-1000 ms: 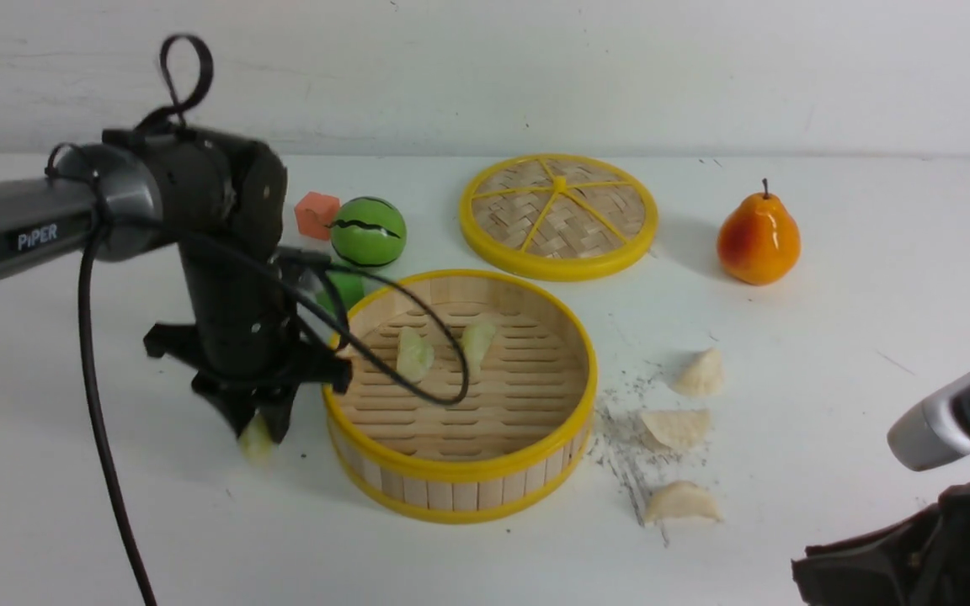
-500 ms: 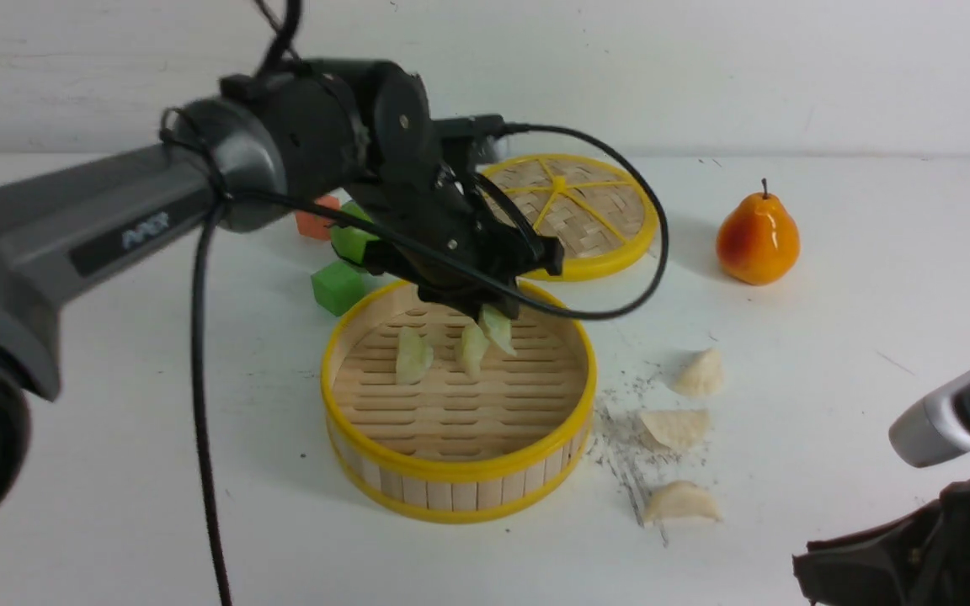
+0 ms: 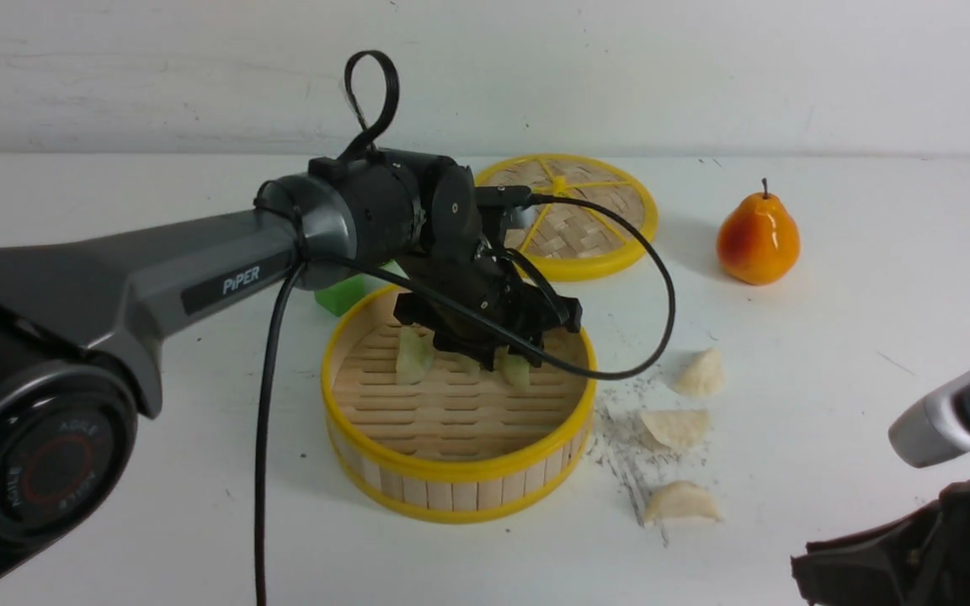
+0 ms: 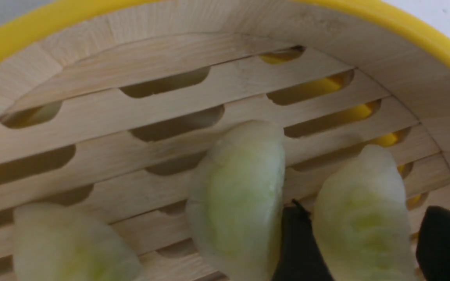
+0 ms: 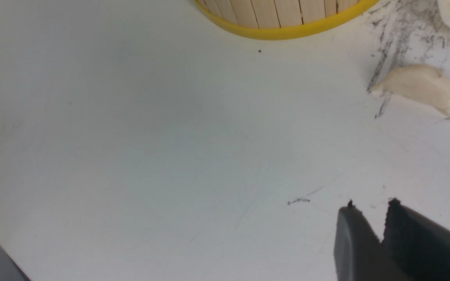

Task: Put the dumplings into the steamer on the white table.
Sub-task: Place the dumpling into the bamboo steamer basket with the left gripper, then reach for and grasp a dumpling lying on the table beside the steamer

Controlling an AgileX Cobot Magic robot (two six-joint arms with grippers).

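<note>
The left gripper [image 3: 508, 360] carried a green dumpling [image 3: 517, 368] from the desk [image 3: 199, 505] into the steamer [image 3: 460, 471], fingers [image 4: 299, 249] now parted.

Wall: a plain off-white painted wall [image 3: 704, 76] runs across the whole far side, with faint horizontal streaks.
Furniture: a broad matte white tabletop [image 3: 872, 337] meets the wall along its far edge.
Surface marks: grey scuffs and dark specks toward the tabletop's right side.
Light: soft and even, casting pale shadows on the tabletop.

white table [image 5: 131, 136] | steamer [image 5: 283, 19] wall at edge | cream dumpling [image 5: 418, 93] lying | fingers [image 5: 356, 242] nearly together
</note>
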